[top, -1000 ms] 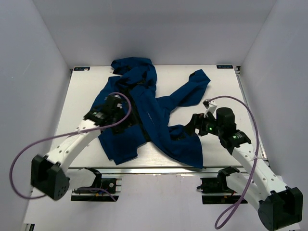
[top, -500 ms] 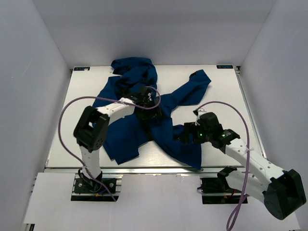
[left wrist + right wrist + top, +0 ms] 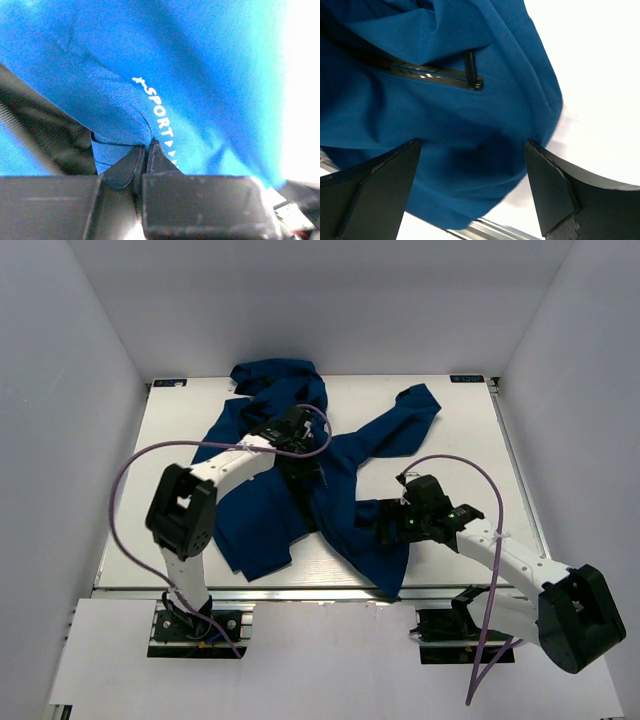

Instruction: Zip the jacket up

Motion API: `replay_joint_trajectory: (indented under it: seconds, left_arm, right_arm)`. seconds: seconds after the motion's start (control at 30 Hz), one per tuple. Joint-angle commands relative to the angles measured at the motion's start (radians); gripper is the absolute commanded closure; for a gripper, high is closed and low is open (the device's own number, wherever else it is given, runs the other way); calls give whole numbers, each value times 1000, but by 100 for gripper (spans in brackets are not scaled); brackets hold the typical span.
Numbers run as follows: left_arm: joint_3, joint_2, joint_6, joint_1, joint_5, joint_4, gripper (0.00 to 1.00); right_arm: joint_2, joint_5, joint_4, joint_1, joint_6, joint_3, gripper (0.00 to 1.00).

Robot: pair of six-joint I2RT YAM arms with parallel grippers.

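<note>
1. Counting up: one jacket (image 3: 255, 520), one worktop (image 3: 460, 440), two arms, two claws. Also just one line of white lettering (image 3: 157, 112), reading SPORT in the left wrist view.
2. Finding the jacket sprawled and rumpled across the middle of the worktop: bunched up toward the far edge, one sleeve flung out to the right, lower hem close to the near edge. Not zipped yet, with a dark strip showing down the middle.
3. Looking at the left claw (image 3: 148, 150): squeezed almost fully together on a fold of the blue fabric, right beside that lettering, over the jacket's middle.
4. Looking at the right claw (image 3: 472, 147): spread wide, gripping nothing, hanging low over the hem on the jacket's right side. Beyond the fingers, spotting one pocket zipper (image 3: 435, 75) with one black pull (image 3: 471, 70).
5. Comparing with a second ago: seeing the left arm now arched right across the jacket instead of lying out at its left, with the claw at the centre rather than on the left front panel.
6. Same comparison for the right arm: stretched lower, elbow nearer the worktop's near edge. Noticing the lower right hem drawn a bit narrower too.
</note>
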Motion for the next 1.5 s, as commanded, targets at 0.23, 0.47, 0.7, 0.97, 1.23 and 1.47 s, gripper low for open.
replay_joint_trajectory:
  seconds: [0.23, 0.47, 0.7, 0.97, 1.23, 1.47]
  left_arm:
    - [-136, -350, 46, 51, -118, 58, 100]
    - [-127, -345, 46, 90, -124, 76, 100]
    - [-89, -250, 92, 149, -103, 258, 100]
    - [218, 91, 168, 151, -5, 231, 100]
    - [267, 114, 191, 149, 14, 188, 2]
    - [108, -116, 186, 149, -47, 127, 2]
  right_arm:
    - [105, 35, 167, 0, -12, 30, 11]
    - [248, 30, 198, 0, -6, 98, 33]
    - [145, -100, 181, 2, 39, -43, 37]
    - [22, -192, 181, 126, 41, -110, 35]
    - [14, -7, 17, 237, -53, 130, 26]
    - [65, 202, -34, 431, 39, 229, 24]
